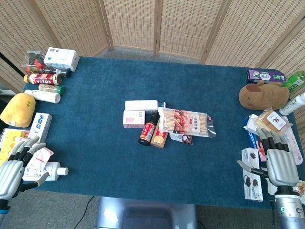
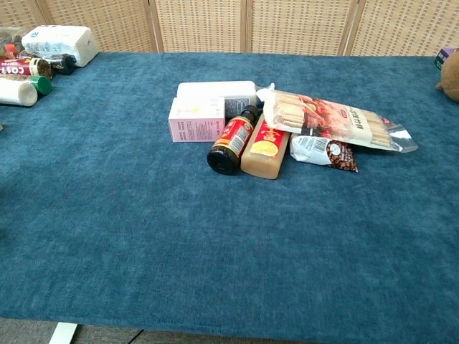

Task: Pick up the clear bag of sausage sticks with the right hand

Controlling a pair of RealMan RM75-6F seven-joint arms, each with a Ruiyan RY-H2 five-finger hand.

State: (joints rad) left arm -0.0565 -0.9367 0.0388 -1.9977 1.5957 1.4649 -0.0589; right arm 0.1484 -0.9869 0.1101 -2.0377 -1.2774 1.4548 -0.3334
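Blue surface [image 1: 95, 143] holds the clear bag of sausage sticks [image 1: 186, 122], just right of the dark sauce bottle [image 1: 148, 129]. Nothing is picked up yet. Right hand [image 1: 279, 160] waits far off, empty, fingers apart.

woven screen panels [image 1: 133, 24] | blue table cloth [image 1: 105, 143] | grey floor [image 1: 71, 214]

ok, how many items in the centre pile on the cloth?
6 visible: white bottle at back, pink box in front of it, dark sauce bottle, orange packet, clear bag of sausage sticks on the right, small coffee sachet partly under it. More could be hidden beneath.
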